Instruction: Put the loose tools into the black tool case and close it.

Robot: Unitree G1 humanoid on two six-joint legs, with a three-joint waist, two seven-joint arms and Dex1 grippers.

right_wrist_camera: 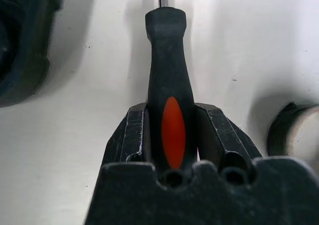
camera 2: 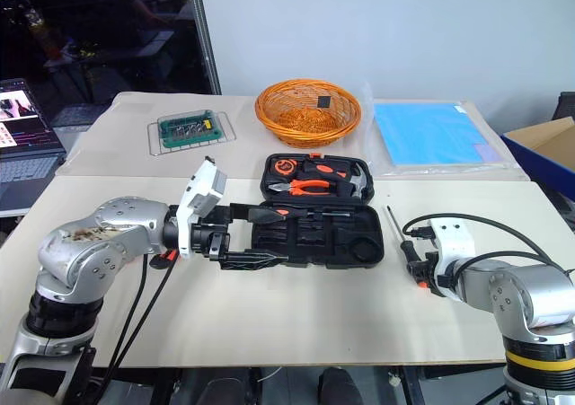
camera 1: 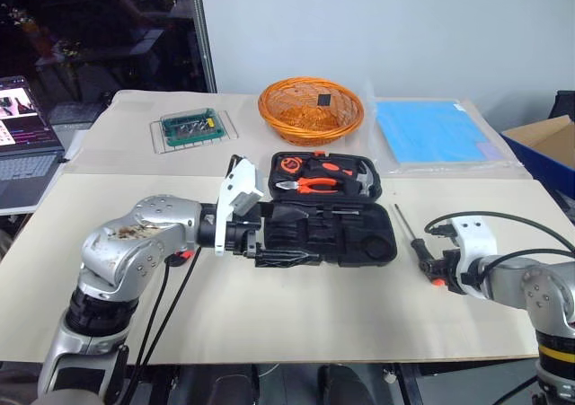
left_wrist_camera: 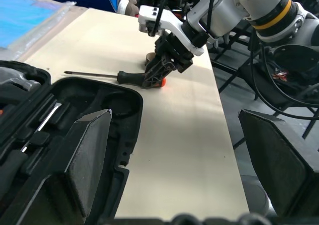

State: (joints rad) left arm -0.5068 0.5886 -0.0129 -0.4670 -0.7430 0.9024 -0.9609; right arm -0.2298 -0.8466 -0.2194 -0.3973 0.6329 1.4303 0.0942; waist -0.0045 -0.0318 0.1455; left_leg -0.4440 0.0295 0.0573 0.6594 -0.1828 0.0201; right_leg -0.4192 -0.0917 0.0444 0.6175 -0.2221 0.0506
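The black tool case [camera 1: 328, 216] is lying open on the worktop [camera 1: 296, 306], its far half holding orange-handled pliers [camera 1: 314, 185] and other tools in their recesses, its near half showing dark moulded slots with a screwdriver already sitting in one. The left hand [camera 1: 286, 236] is hovering level over the near left part of the case with its two black fingers [left_wrist_camera: 87, 160] spread wide apart and nothing between them. To the right of the case, apart from it, a loose screwdriver [camera 1: 409, 234] is lying on the worktop with its thin shaft pointing away from the robot. The right hand [right_wrist_camera: 172, 135] is reaching down onto it, its fingers pressing against both sides of the orange-and-black handle, so it is gripping the screwdriver, which is resting on the surface. A small dark tape ring [right_wrist_camera: 294, 130] is sitting just beside that hand. Farther back, an orange wicker basket [camera 1: 310, 109], a green-topped clear box [camera 1: 190, 127] and a blue sheet [camera 1: 431, 131] are resting on the worktop.
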